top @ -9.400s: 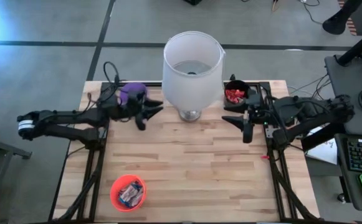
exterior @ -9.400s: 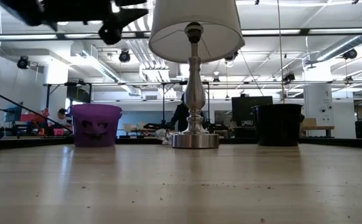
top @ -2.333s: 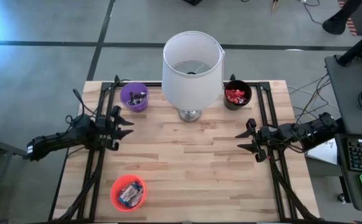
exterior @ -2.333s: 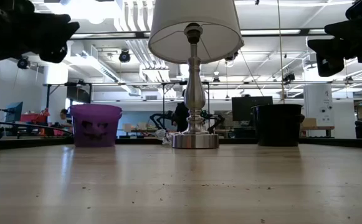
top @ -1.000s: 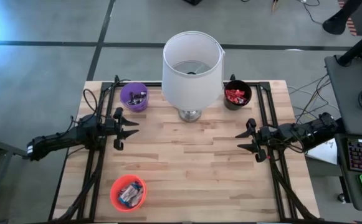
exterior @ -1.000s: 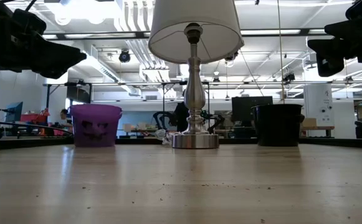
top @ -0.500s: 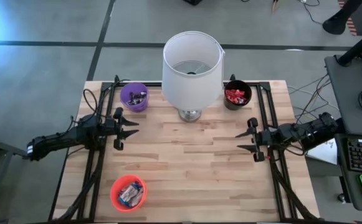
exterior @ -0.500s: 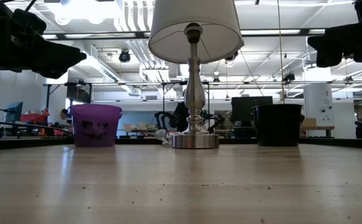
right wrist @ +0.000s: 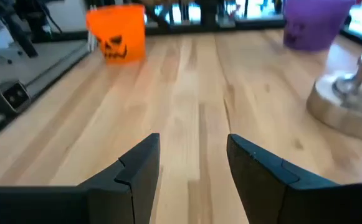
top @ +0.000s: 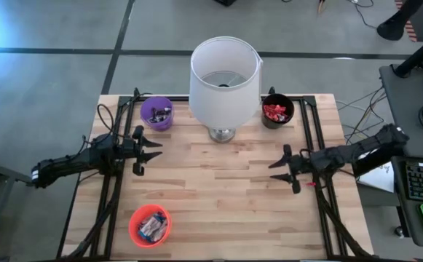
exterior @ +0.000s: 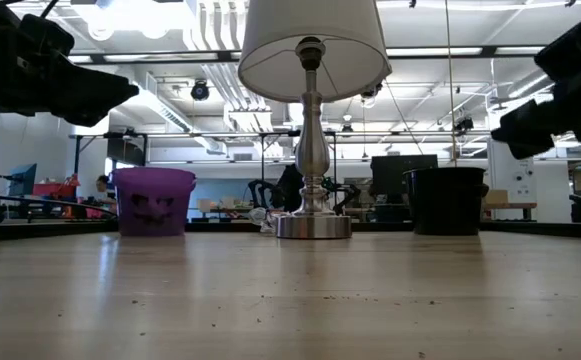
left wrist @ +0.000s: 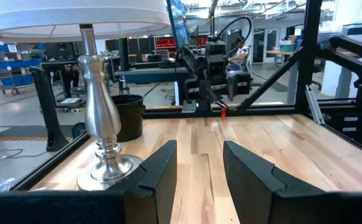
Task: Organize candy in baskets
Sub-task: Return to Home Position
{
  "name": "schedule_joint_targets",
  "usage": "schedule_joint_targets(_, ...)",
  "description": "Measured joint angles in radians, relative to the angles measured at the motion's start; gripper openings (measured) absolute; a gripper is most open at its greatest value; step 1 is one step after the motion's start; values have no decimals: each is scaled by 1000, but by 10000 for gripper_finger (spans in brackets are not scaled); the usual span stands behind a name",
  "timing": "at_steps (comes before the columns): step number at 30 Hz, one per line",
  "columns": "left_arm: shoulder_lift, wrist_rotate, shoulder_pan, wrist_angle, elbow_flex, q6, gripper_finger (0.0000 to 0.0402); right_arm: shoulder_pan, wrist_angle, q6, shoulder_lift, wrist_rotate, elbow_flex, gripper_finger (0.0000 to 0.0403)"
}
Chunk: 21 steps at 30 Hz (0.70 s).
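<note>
Overhead layout of the wooden surface (top: 218,196), with positions given as clock directions on the high view. The left tool (left wrist: 199,150) hangs above the surface at 9 o'clock and faces 3 o'clock. It is released: its two dark fingers (left wrist: 157,167) stand parted, with bare wood showing between them and nothing held. The right tool (right wrist: 193,140) hangs at 3 o'clock and faces 9 o'clock. It is likewise released and empty, with its fingers (right wrist: 136,163) spread apart. In the low view both tools sit well above the surface, near the upper corners.

The three baskets stand upright and well apart from both tools. The purple basket (top: 145,110) is at 11 o'clock and holds dark-wrapped candy (top: 161,113). The black basket (exterior: 445,205) is at 1 o'clock and holds red-wrapped candy (top: 274,110). The orange-red basket (top: 133,222) is at 7 o'clock, near the front edge, and holds blue-and-white candy (top: 152,227). How many bars lie in each basket cannot be told.

A lamp stands at 12 o'clock between the purple and black baskets. Its white shade (top: 225,73) sits above a round metal base (exterior: 313,225), which rests on the wood and touches neither basket.
</note>
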Motion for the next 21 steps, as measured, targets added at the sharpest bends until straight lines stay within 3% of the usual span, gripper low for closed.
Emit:
schedule_joint_targets(6, 0, 0, 0, 0, 0, 0, 114, 0, 21, -6, 66, 3, 0, 178)
schedule_joint_targets(15, 0, 0, 0, 0, 0, 0, 114, 0, 125, -66, 33, -6, 4, 178)
schedule_joint_targets(18, 0, 0, 0, 0, 0, 0, 114, 0, 108, -81, 19, -7, 36, 178)
schedule_joint_targets(21, 0, 0, 0, 0, 0, 0, 114, 0, -15, -96, -2, -7, 87, 178)
